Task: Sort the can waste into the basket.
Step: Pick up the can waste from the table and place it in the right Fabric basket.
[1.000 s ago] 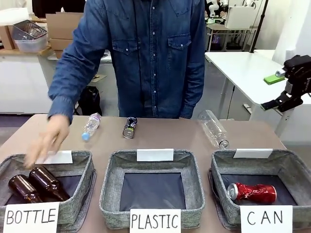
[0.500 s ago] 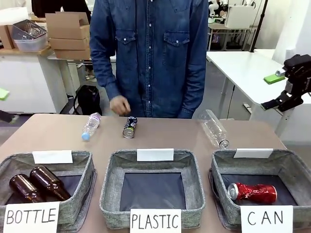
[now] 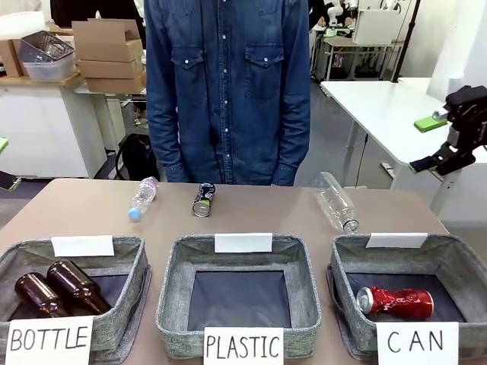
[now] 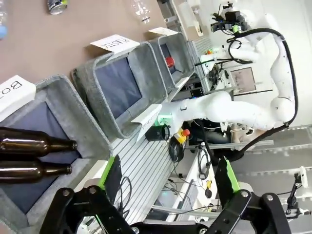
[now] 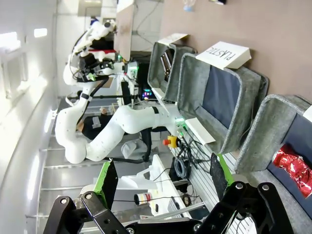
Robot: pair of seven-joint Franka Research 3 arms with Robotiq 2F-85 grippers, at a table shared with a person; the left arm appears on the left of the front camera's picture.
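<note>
Now, the desk [image 3: 91, 217] carries 3 baskets along its near edge, with the CAN basket [image 3: 342, 262] at 4 o'clock. Both pincers are held off the desk's sides, fingers spread apart and nothing between them. The left pincer [image 4: 168, 170] is out at 9 o'clock and the right pincer [image 5: 162, 174] at 3 o'clock.

The red can [image 3: 394, 301] lies crushed on that basket's lining, so I judge 1 of 2 done. The dark can [image 3: 202, 199] lies on its side on the bare desk at 12 o'clock, near the person. A plastic bottle [image 3: 142, 198] lies at its 9 o'clock, apart from it.

To fetch the dark can well, come down from above and close across its round body rather than its ends. Keep clear of the bottle, and let go low over the lining beside the red can.
</note>
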